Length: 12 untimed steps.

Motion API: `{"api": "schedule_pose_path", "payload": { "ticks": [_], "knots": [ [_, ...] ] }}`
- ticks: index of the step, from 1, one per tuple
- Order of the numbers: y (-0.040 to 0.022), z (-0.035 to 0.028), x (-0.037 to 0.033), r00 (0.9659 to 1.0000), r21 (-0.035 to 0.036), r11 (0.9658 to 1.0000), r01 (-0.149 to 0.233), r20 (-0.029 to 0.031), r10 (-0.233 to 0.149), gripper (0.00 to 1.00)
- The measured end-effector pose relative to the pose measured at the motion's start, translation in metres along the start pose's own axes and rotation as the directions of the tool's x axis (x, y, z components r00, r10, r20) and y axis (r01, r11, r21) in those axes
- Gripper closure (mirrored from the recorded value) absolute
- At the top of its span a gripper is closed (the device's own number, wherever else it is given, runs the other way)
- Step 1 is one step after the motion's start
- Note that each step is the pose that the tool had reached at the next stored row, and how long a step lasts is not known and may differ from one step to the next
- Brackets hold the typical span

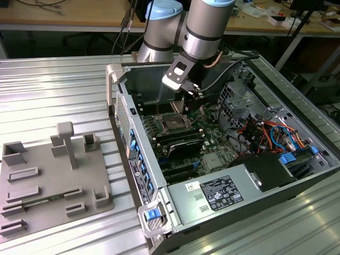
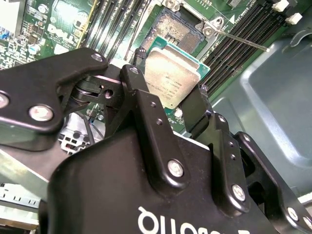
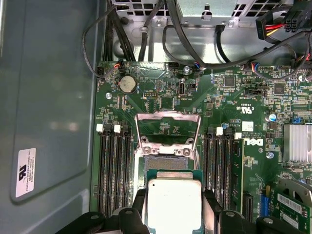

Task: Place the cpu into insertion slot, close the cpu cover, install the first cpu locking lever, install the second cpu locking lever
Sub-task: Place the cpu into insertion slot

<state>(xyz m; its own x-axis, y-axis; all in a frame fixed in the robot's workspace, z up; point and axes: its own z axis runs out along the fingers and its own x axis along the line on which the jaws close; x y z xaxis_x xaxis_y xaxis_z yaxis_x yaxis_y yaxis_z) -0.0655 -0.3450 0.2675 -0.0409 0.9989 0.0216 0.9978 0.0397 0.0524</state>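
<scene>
While the tool (image 1: 185, 104) clamps the cpu (image 2: 171, 73) flat by opposite edges, the bare insertion slot (image 1: 174, 123) lies close at its seven o'clock in the exterior view, cpu cover (image 3: 168, 117) raised.

A dull silver-grey top edged in green is shown by the cpu (image 3: 174, 202), and matte black is worn by the gripper (image 2: 168, 90). The circuit board (image 3: 165, 97) is coloured deep green and striped by black memory slots (image 3: 114, 170) tipped with white clips. The cpu cover (image 3: 168, 116) is seen as bare silvery metal. Red, orange and blue cables (image 1: 271, 130) are seen at the exterior view's right, and the counter (image 1: 53, 90) is ribbed in pale grey.
</scene>
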Motion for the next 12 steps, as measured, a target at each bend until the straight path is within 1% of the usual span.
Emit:
{"api": "schedule_pose_path", "payload": {
  "ticks": [3,6,8,10,12],
  "knots": [
    [-0.0003,0.0069,0.0017,1.0,0.0004,1.0,0.0,0.0,0.0,0.46],
    [-0.001,0.0126,0.0049,1.0,0.0005,1.0,-0.002,0.0003,0.002,0.46],
    [-0.004,0.0165,0.0068,1.0,0.0005,1.0,-0.003,0.0004,0.003,0.46],
    [-0.0075,0.022,0.0089,1.0,0.0005,1.0,-0.003,0.0004,0.003,0.46],
    [-0.008,0.0262,0.0097,1.0,0.0005,1.0,-0.003,0.0004,0.003,0.46]
  ]
}}
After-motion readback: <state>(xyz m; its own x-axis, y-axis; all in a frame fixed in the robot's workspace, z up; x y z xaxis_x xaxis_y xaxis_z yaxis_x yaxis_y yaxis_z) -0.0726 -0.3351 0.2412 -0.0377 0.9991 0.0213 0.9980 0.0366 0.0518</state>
